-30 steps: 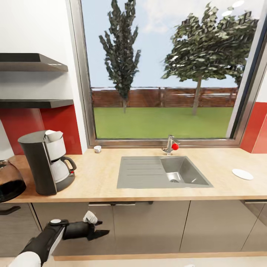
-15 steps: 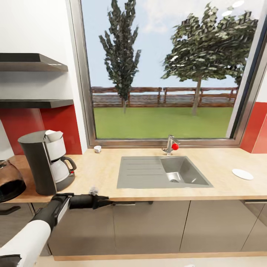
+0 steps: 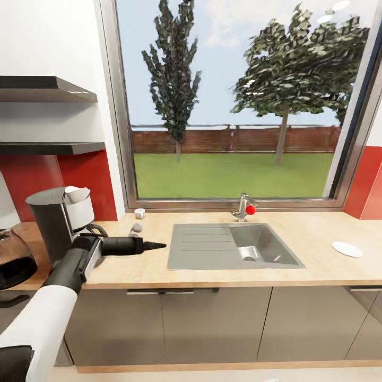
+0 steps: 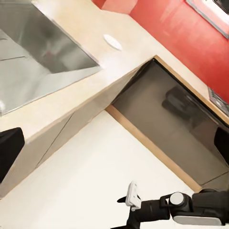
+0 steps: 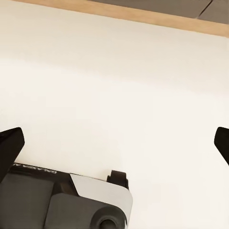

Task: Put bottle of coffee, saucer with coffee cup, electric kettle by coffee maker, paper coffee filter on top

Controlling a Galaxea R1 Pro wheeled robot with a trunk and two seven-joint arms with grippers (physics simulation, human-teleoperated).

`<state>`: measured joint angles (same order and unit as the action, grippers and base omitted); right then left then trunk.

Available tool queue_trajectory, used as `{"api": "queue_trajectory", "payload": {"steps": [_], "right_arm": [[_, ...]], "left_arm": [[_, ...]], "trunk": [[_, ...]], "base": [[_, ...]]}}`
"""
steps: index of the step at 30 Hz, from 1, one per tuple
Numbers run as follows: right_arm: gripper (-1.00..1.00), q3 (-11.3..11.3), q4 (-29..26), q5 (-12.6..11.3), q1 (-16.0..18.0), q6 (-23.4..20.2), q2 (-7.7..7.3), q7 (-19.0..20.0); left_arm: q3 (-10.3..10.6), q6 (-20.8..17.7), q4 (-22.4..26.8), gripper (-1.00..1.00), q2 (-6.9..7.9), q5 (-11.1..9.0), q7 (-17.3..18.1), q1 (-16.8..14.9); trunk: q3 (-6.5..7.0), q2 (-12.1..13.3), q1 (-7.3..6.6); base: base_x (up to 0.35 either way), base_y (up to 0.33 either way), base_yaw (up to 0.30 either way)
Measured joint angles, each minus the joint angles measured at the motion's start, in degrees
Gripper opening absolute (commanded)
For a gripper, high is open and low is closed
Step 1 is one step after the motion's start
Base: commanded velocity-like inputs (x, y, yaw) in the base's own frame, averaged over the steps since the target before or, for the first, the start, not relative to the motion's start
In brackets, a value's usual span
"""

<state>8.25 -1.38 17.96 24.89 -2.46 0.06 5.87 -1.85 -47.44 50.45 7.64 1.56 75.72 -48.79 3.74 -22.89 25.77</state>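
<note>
While left gripper [image 3: 154, 245] hovers over kitchen countertop [image 3: 223, 273] beside coffee maker [image 3: 61, 225], jaws wide apart in wrist view, empty. Right gripper [image 5: 114, 143] low over floor, spread wide, empty. Coffee cup [image 3: 139, 213] at window sill; saucer [image 3: 347, 249] well apart, far right; electric kettle [image 3: 13, 260] left of coffee maker. Advise slow approach from above, centred on cup. Light-wood top, steel sink [image 3: 233, 246], red splashback.

Head camera faces the kitchen countertop [image 3: 223, 273] and window head-on — left wrist shares sink and saucer [image 4: 112, 41]; right wrist faces floor.
</note>
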Motion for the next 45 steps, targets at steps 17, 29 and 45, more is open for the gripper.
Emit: {"api": "queue_trajectory", "payload": {"steps": [17,29,45], "right_arm": [[1.0,-0.1,0.0,0.3,0.0,-0.1,0.02,0.1],[1.0,0.0,0.0,0.2,0.0,-0.2,-1.39,0.0],[1.0,0.1,-0.4,0.0,2.8,1.8,2.45,0.0]], "left_arm": [[0.1,-3.9,0.6,1.0,-0.38,0.6,-11.6,-7.3],[0.4,2.8,1.3,1.0,-11.19,0.5,-59.4,-7.4],[0.6,3.7,1.3,1.0,-12.79,0.3,-68.5,-2.9]], "trunk": [[0.0,0.0,0.0],[0.0,0.0,0.0],[0.0,0.0,0.0]], "base": [[0.0,0.0,0.0],[0.0,0.0,0.0],[0.0,0.0,0.0]]}}
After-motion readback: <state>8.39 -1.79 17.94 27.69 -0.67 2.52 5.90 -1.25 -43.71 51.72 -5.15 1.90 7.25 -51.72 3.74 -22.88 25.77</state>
